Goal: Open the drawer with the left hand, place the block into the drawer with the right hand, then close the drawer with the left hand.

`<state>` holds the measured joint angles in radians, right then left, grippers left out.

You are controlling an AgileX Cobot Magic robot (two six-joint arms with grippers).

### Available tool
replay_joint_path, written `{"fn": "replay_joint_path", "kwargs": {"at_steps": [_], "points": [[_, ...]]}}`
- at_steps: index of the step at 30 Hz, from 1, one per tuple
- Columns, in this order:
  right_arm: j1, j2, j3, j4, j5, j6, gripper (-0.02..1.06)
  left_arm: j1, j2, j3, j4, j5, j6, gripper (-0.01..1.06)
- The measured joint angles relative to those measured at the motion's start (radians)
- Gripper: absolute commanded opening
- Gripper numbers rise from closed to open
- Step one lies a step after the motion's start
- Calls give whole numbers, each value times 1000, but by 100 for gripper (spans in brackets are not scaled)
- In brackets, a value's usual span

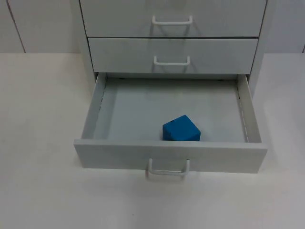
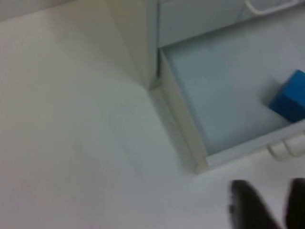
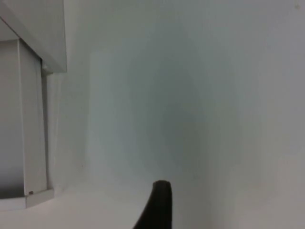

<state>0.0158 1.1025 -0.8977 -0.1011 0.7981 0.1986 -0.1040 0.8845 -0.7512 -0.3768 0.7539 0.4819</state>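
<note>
- Bottom drawer (image 1: pixel 169 155) pulled fully out of the white cabinet (image 1: pixel 174 28); blue block (image 1: pixel 181 129) already inside, sitting on the drawer floor just behind the front panel, right of centre. Block also in the left wrist view (image 2: pixel 291 98), near the front wall.
- Remaining step by the look of it: closing with the left arm.
- Drawer likely light, rigid, sliding on side rails; a square push on the front panel or on the looped white handle (image 1: pixel 167 169) probably best. An off-centre push could skew it on the rails.
- Block looks hard, small, light; may slide on the smooth floor if the drawer shuts fast.
- Left gripper (image 2: pixel 269 205) over bare table (image 1: pixel 38 191), off the drawer's front left corner, near the handle (image 2: pixel 286 149); two dark fingertips with a gap between, holding nothing.
- Right gripper (image 3: pixel 159 205) waiting off to the cabinet's side above the table; one fingertip visible, opening impossible to judge.
- Two upper drawers closed, handles (image 1: pixel 172 20) protruding; nothing in the drawer's closing path.
</note>
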Motion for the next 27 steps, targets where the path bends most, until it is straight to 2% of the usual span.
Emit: {"fn": "replay_joint_path", "kwargs": {"at_steps": [7,10,13,16,18,19,23,24,27], "points": [[0,0,0,0,-1,0,75,0,76,0,-145,21,166,0],[0,0,0,0,-1,0,75,-2,136,0,-227,29,284,0],[0,0,0,0,-1,0,75,-30,186,0,-252,33,333,0],[0,0,0,0,-2,0,75,-124,272,0,-252,20,363,0],[0,0,0,0,-7,0,75,-213,332,0,-225,-26,366,0],[0,0,0,0,-7,0,75,-213,332,0,-225,-26,366,0],[0,0,0,0,-15,0,75,-390,451,0,-135,-155,358,0],[0,0,0,0,-15,0,75,-390,451,0,-135,-155,358,0],[0,0,0,2,-16,0,75,-482,520,0,-71,-242,355,0]]}}
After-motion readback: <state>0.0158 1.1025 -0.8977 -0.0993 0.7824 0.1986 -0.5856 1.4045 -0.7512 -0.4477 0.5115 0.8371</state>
